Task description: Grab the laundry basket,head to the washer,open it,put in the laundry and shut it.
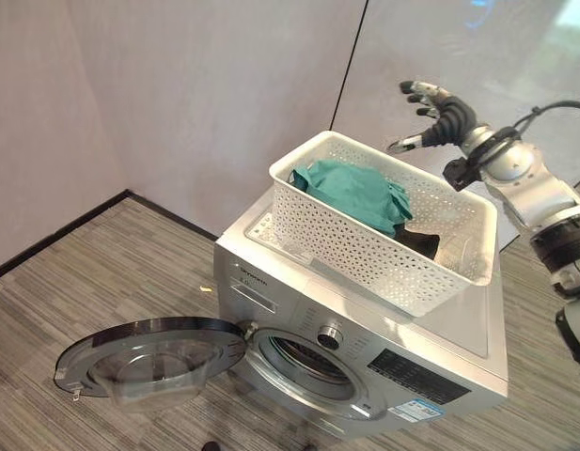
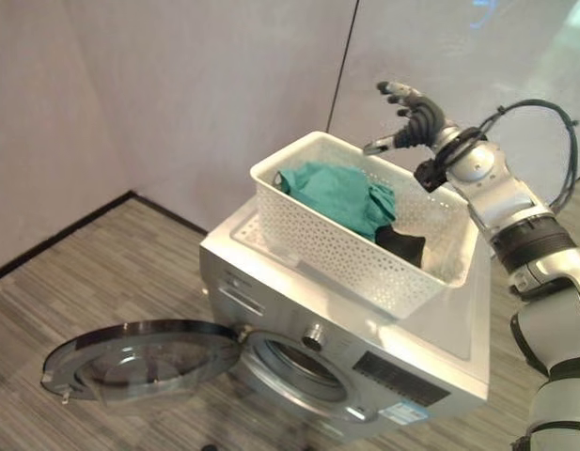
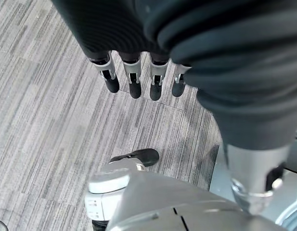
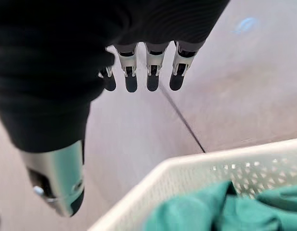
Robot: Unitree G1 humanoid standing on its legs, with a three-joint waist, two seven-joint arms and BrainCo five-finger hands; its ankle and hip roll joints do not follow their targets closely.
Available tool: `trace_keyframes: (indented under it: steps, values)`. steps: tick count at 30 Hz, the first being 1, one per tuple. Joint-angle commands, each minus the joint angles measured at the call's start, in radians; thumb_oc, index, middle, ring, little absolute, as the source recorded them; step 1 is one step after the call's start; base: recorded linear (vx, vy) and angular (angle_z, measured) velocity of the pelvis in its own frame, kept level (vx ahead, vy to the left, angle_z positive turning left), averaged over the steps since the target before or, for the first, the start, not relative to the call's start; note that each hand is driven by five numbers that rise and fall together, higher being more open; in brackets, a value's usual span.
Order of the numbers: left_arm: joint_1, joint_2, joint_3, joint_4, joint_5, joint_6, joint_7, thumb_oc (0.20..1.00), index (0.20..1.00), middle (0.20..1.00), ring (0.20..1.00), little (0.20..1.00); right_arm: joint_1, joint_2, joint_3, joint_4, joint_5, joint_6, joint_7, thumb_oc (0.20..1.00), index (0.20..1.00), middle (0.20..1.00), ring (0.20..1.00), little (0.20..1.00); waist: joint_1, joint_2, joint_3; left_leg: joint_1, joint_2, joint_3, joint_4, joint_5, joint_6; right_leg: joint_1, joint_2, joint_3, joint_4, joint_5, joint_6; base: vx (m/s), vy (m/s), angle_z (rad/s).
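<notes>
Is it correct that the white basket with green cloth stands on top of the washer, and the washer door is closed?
Not quite. The washer door is swung open, as the left eye view shows. The rest holds: the white basket with green cloth stands on top of the washer.

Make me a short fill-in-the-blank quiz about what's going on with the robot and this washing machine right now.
1. The white laundry basket sits on top of the ____.
2. The washer door stands ____.
3. The top cloth in the basket is coloured ____.
4. The right hand is raised above the basket's far end with fingers ____, holding nothing.

Missing words: washer; open; green; open
</notes>
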Motion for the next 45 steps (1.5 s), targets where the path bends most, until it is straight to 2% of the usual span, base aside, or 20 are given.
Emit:
trace_keyframes:
  steps: [1, 2, 5, 7, 9, 10, 11, 17, 22, 24, 26, 27, 31, 34, 37, 39, 43, 44, 45]
  values:
    - [-0.045, 0.021, -0.020, 0.038, 0.012, -0.005, -0.014, 1.000, 1.000, 1.000, 1.000, 1.000, -0.109, -0.041, 0.025, 0.052, -0.094, -0.001, -0.007, 1.000, 1.000, 1.000, 1.000, 1.000, 0.028, -0.011, 0.040, -0.006, -0.009, 0.008, 0.000, -0.031, 0.027, 0.028, -0.068, 0.019, 0.006, -0.035, 0.084, 0.00, 0.000, 0.00]
    - [-0.054, 0.024, -0.026, 0.030, 0.017, -0.005, -0.011, 1.000, 1.000, 1.000, 1.000, 1.000, -0.113, -0.008, 0.029, 0.088, -0.173, 0.006, -0.022, 1.000, 1.000, 1.000, 1.000, 1.000, 0.042, -0.018, 0.053, -0.019, -0.009, 0.002, 0.001, -0.028, 0.028, 0.021, -0.071, 0.017, 0.006, -0.030, 0.086, -0.02, -0.006, 0.03]
    - [-0.067, 0.029, -0.034, 0.028, 0.019, -0.006, -0.008, 1.000, 1.000, 1.000, 1.000, 1.000, -0.146, 0.039, 0.060, 0.148, -0.251, 0.019, -0.017, 1.000, 1.000, 1.000, 1.000, 1.000, 0.055, -0.027, 0.068, -0.039, -0.013, -0.008, 0.003, -0.023, 0.030, 0.007, -0.072, 0.014, 0.006, -0.025, 0.086, -0.04, -0.006, 0.07]
    - [-0.088, 0.040, -0.041, 0.028, 0.017, 0.000, -0.009, 1.000, 1.000, 1.000, 1.000, 1.000, -0.206, 0.096, 0.107, 0.224, -0.370, 0.043, -0.029, 1.000, 1.000, 1.000, 1.000, 1.000, 0.069, -0.036, 0.094, -0.070, -0.016, -0.021, 0.005, -0.013, 0.030, -0.014, -0.070, 0.012, 0.006, -0.017, 0.085, -0.05, -0.007, 0.16]
    - [-0.094, 0.040, -0.043, 0.030, 0.015, 0.001, -0.008, 1.000, 1.000, 1.000, 1.000, 1.000, -0.209, 0.107, 0.102, 0.228, -0.384, 0.046, -0.043, 1.000, 1.000, 1.000, 1.000, 1.000, 0.069, -0.038, 0.097, -0.075, -0.019, -0.023, 0.006, -0.013, 0.031, -0.018, -0.070, 0.013, 0.006, -0.016, 0.085, -0.01, 0.004, 0.14]
    - [-0.101, 0.040, -0.044, 0.032, 0.014, 0.002, -0.005, 1.000, 1.000, 1.000, 1.000, 1.000, -0.208, 0.117, 0.096, 0.236, -0.386, 0.045, -0.050, 0.702, 0.702, 0.702, 0.702, 0.702, 0.070, -0.038, 0.102, -0.078, -0.019, -0.025, 0.006, -0.012, 0.031, -0.021, -0.070, 0.012, 0.006, -0.014, 0.085, 0.00, 0.005, 0.04]
    - [-0.105, 0.041, -0.046, 0.034, 0.015, 0.003, -0.002, 1.000, 1.000, 1.000, 1.000, 1.000, -0.206, 0.124, 0.090, 0.237, -0.387, 0.043, -0.055, 0.200, 0.200, 0.200, 0.200, 0.200, 0.072, -0.039, 0.104, -0.082, -0.020, -0.027, 0.006, -0.011, 0.032, -0.022, -0.071, 0.010, 0.006, -0.014, 0.085, 0.01, 0.001, 0.04]
    - [-0.122, 0.041, -0.050, 0.042, 0.015, 0.005, 0.021, 1.000, 1.000, 1.000, 1.000, 1.000, -0.193, 0.120, -0.017, 0.195, -0.338, 0.046, -0.124, 0.200, 0.200, 0.200, 0.200, 0.200, 0.068, -0.042, 0.108, -0.081, -0.023, -0.030, 0.004, -0.015, 0.037, -0.022, -0.073, 0.013, 0.007, -0.013, 0.084, 0.02, 0.003, 0.00]
    - [-0.122, 0.035, -0.049, 0.031, 0.012, 0.004, 0.024, 1.000, 1.000, 1.000, 1.000, 1.000, -0.141, 0.050, -0.140, 0.088, -0.255, 0.031, -0.181, 0.200, 0.200, 0.200, 0.200, 0.200, 0.047, -0.034, 0.088, -0.053, -0.019, -0.017, 0.001, -0.029, 0.040, -0.006, -0.070, 0.021, 0.015, -0.027, 0.083, 0.04, 0.007, -0.02]
    - [-0.122, 0.033, -0.049, 0.010, 0.013, -0.002, 0.026, 1.000, 1.000, 1.000, 1.000, 1.000, -0.107, 0.011, -0.207, 0.038, -0.214, 0.013, -0.207, 0.200, 0.200, 0.200, 0.200, 0.200, 0.036, -0.026, 0.074, -0.036, -0.016, -0.010, 0.001, -0.037, 0.040, 0.006, -0.069, 0.023, 0.016, -0.035, 0.083, 0.06, 0.001, -0.05]
    - [-0.122, 0.033, -0.053, 0.001, 0.011, -0.003, 0.023, 1.000, 1.000, 1.000, 1.000, 1.000, -0.097, 0.001, -0.225, 0.027, -0.204, 0.009, -0.214, 0.200, 0.200, 0.200, 0.200, 0.200, 0.035, -0.023, 0.069, -0.029, -0.016, -0.009, 0.001, -0.040, 0.039, 0.011, -0.068, 0.024, 0.016, -0.039, 0.083, 0.05, -0.005, -0.08]
    - [-0.127, 0.030, -0.065, -0.023, 0.010, -0.008, 0.019, 1.000, 1.000, 1.000, 1.000, 1.000, -0.072, -0.012, -0.267, -0.002, -0.193, 0.001, -0.231, 0.200, 0.200, 0.200, 0.200, 0.200, 0.027, -0.012, 0.052, -0.012, -0.013, -0.003, 0.001, -0.046, 0.039, 0.026, -0.068, 0.026, 0.015, -0.047, 0.082, 0.06, -0.007, -0.10]
    - [-0.128, 0.024, -0.092, -0.076, 0.003, -0.016, 0.012, 1.000, 1.000, 1.000, 1.000, 1.000, -0.053, -0.008, -0.321, -0.016, -0.166, -0.008, -0.266, 0.200, 0.200, 0.200, 0.200, 0.200, 0.025, 0.001, 0.039, 0.000, -0.010, -0.002, 0.002, -0.051, 0.039, 0.040, -0.066, 0.023, 0.013, -0.055, 0.081, 0.03, -0.008, -0.10]
    - [-0.117, 0.035, -0.125, -0.182, -0.009, -0.029, -0.004, 1.000, 1.000, 1.000, 1.000, 1.000, -0.065, 0.000, -0.362, 0.007, -0.138, -0.018, -0.316, 0.200, 0.200, 0.200, 0.200, 0.200, 0.028, 0.016, 0.029, 0.008, -0.009, -0.001, 0.003, -0.056, 0.040, 0.049, -0.065, 0.021, 0.011, -0.060, 0.080, 0.00, -0.001, 0.01]
    - [-0.105, 0.065, -0.165, -0.351, -0.028, -0.038, -0.007, 1.000, 1.000, 1.000, 1.000, 1.000, -0.089, 0.059, -0.445, 0.042, -0.046, -0.054, -0.405, 0.200, 0.200, 0.200, 0.200, 0.200, 0.038, 0.037, 0.021, 0.012, -0.011, -0.006, 0.005, -0.059, 0.042, 0.057, -0.066, 0.019, 0.008, -0.064, 0.079, 0.00, 0.000, 0.00]
    - [-0.085, 0.094, -0.171, -0.438, -0.051, -0.036, -0.018, 1.000, 1.000, 1.000, 1.000, 1.000, -0.108, 0.080, -0.462, 0.058, 0.003, -0.069, -0.422, 0.200, 0.200, 0.200, 0.200, 0.200, 0.041, 0.044, 0.016, 0.014, -0.010, -0.007, 0.006, -0.060, 0.043, 0.059, -0.066, 0.020, 0.007, -0.066, 0.079, 0.00, 0.000, 0.00]
    - [-0.038, 0.170, -0.165, -0.699, -0.137, -0.045, -0.041, 1.000, 1.000, 1.000, 1.000, 1.000, -0.163, 0.159, -0.535, 0.109, 0.201, -0.155, -0.480, 0.200, 0.200, 0.200, 0.200, 0.200, 0.061, 0.062, 0.007, 0.020, -0.013, -0.013, 0.008, -0.064, 0.046, 0.067, -0.067, 0.017, 0.007, -0.071, 0.079, 0.00, 0.001, -0.01]
    - [-0.019, 0.193, -0.153, -0.778, -0.159, -0.043, -0.046, 1.000, 1.000, 1.000, 1.000, 1.000, -0.185, 0.180, -0.567, 0.099, 0.233, -0.184, -0.509, 0.200, 0.200, 0.200, 0.200, 0.200, 0.065, 0.067, 0.006, 0.028, -0.012, -0.015, 0.011, -0.074, 0.045, 0.076, -0.065, 0.017, 0.009, -0.079, 0.079, 0.00, 0.000, 0.00]
    - [-0.008, 0.204, -0.144, -0.801, -0.164, -0.036, -0.049, 1.000, 1.000, 1.000, 1.000, 1.000, -0.187, 0.187, -0.572, 0.093, 0.222, -0.183, -0.509, 0.200, 0.200, 0.200, 0.200, 0.200, 0.064, 0.065, 0.005, 0.026, -0.014, -0.016, 0.009, -0.067, 0.046, 0.075, -0.066, 0.016, 0.007, -0.074, 0.078, 0.00, 0.000, 0.00]
